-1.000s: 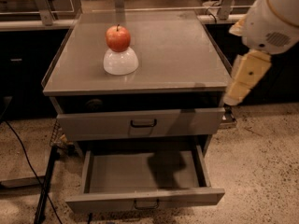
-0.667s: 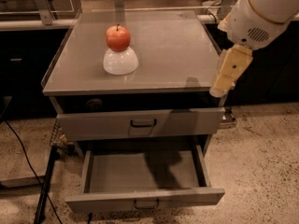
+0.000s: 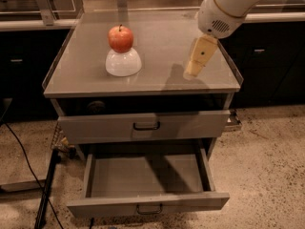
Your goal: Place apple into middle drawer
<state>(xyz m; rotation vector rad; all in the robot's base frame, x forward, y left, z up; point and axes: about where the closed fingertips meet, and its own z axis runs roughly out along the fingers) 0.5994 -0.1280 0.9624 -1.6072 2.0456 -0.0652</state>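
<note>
Apple perched atop white bowl. Tool hovers over tabletop right side, well apart from apple; spread, can't tell. Best come down from above, bowl looks skiddy. Middle drawer open.

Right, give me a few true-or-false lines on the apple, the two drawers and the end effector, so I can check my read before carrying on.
1. The apple sits on top of the white bowl. True.
2. The lower drawer is shut. False: it is pulled out, and nothing shows inside it.
3. The end effector is carrying the apple. False: it hangs over the right part of the cabinet top, well apart from the apple.
4. The upper drawer is closed. True.
</note>
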